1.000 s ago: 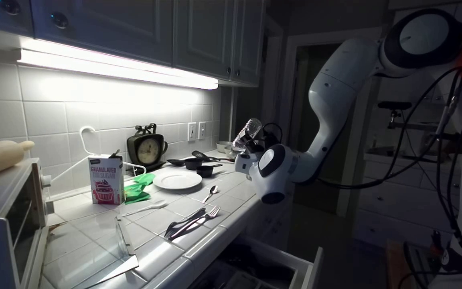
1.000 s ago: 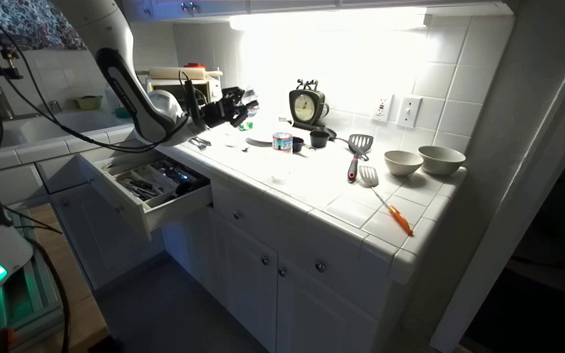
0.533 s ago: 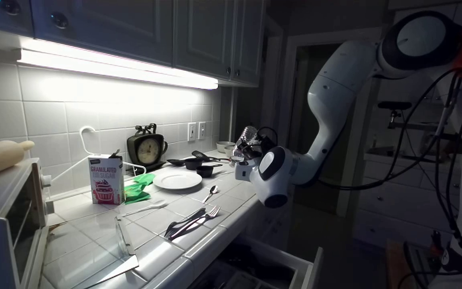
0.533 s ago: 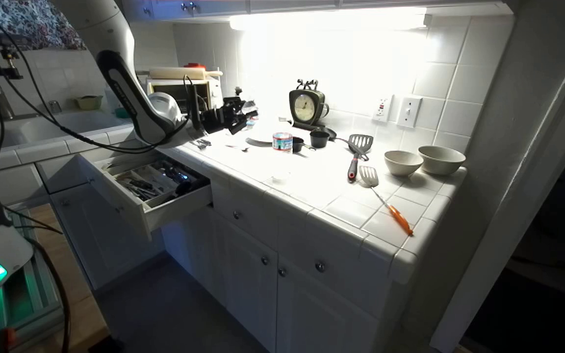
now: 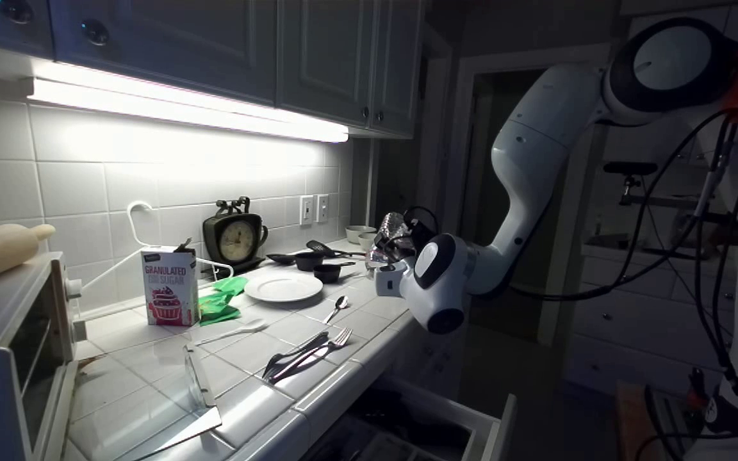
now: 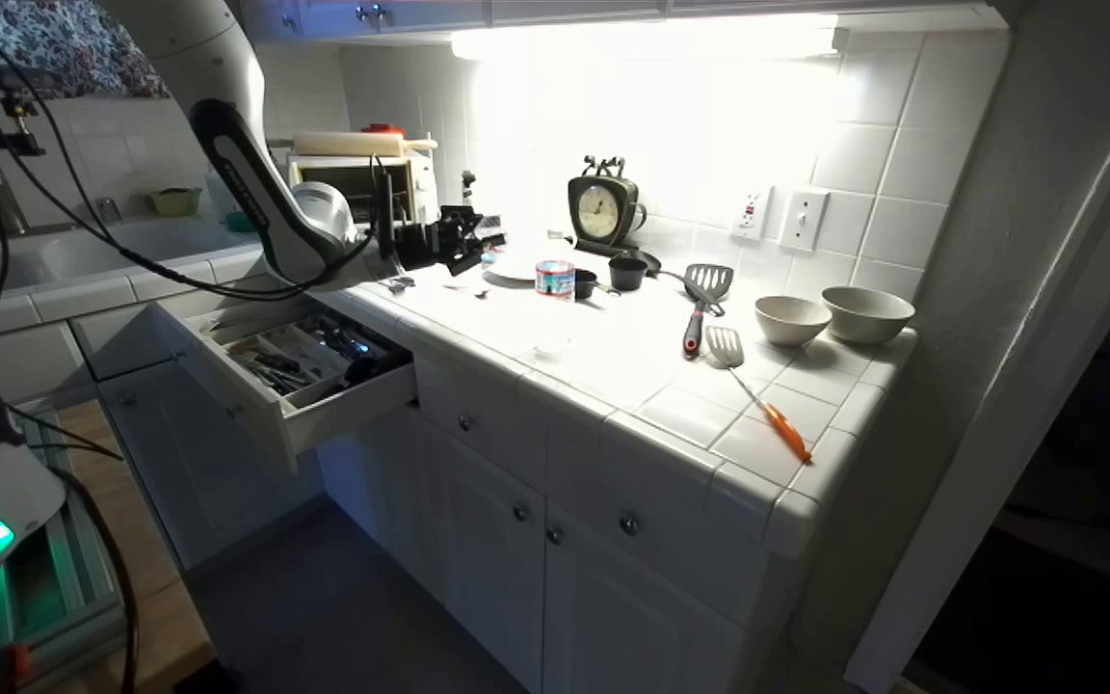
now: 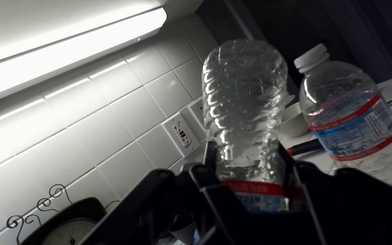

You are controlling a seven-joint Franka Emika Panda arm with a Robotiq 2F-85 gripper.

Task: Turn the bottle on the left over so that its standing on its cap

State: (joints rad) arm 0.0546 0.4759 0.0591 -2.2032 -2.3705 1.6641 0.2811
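Note:
My gripper is shut around the clear plastic bottle, a finger on each side near its red-edged label. In the wrist view the bottle's rounded base points up and its label print reads upside down; the cap end is hidden behind the jaws. An exterior view shows the bottle leaning above the counter beside the gripper. From another side the gripper covers most of it. Whether the cap touches the counter I cannot tell. A similar bottle with a white cap stands upright to the right.
On the counter are a white plate, black measuring cups, a sugar carton, a fork and a black clock. Pale bowls and an orange-handled spatula lie farther along. A drawer stands pulled out below.
The gripper has come down toward the counter with the bottle in its grasp. The bottle has sunk lower, base still up, and its lean has changed somewhat.

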